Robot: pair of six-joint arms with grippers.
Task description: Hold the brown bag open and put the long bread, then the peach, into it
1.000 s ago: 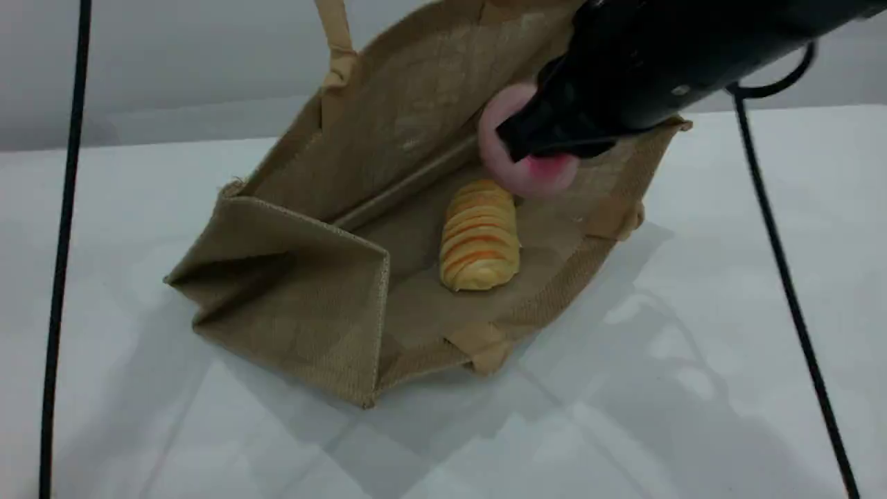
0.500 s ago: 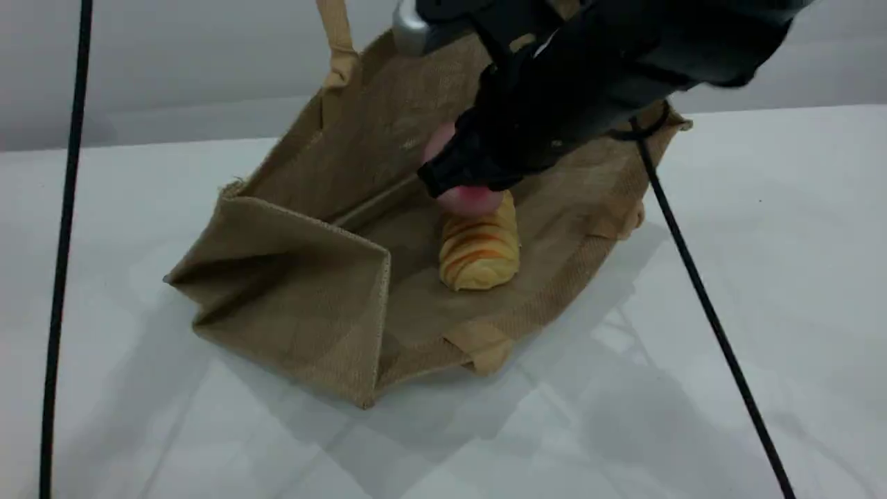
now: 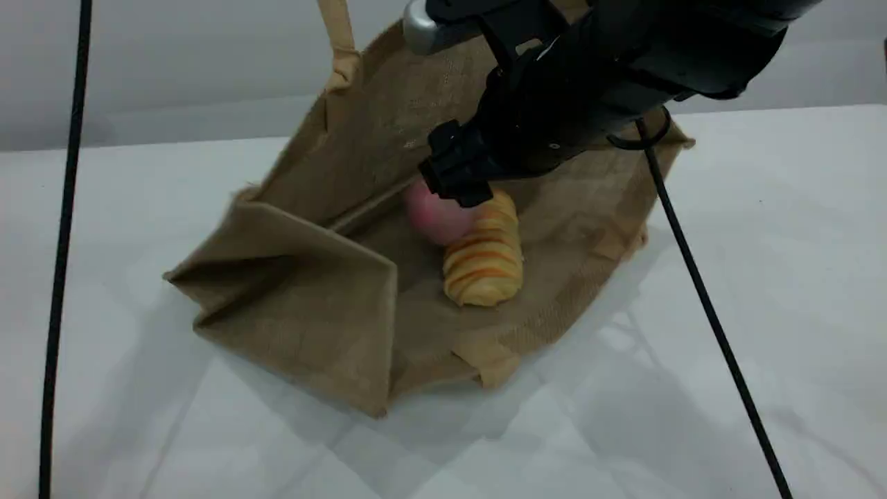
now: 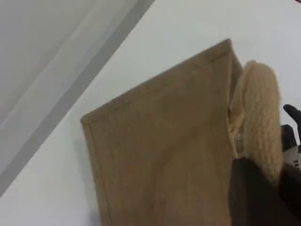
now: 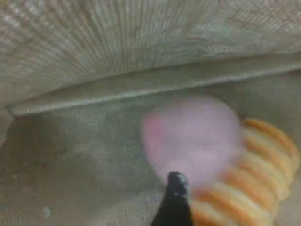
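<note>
The brown bag [image 3: 312,291] lies on its side on the white table, its mouth held up and open. Its beige handle [image 3: 337,41] runs up out of the scene view. In the left wrist view my left gripper [image 4: 268,188] is shut on that handle [image 4: 258,122]. The long bread [image 3: 483,260] lies inside the bag on its lower wall. The peach [image 3: 435,213] rests against the bread's far end, free of any finger. My right gripper [image 3: 454,181] hovers open just above it, inside the bag's mouth. In the right wrist view the peach [image 5: 193,136] is blurred beyond my fingertip [image 5: 175,188].
A black cable [image 3: 64,222] hangs down the left side of the scene. Another cable [image 3: 700,291] trails from my right arm across the table on the right. The bag's folded side gusset [image 3: 277,277] stands toward the front left.
My right gripper moved left and down into the bag with the peach, then opened. The peach dropped beside the bread, and the bag shifted slightly.
</note>
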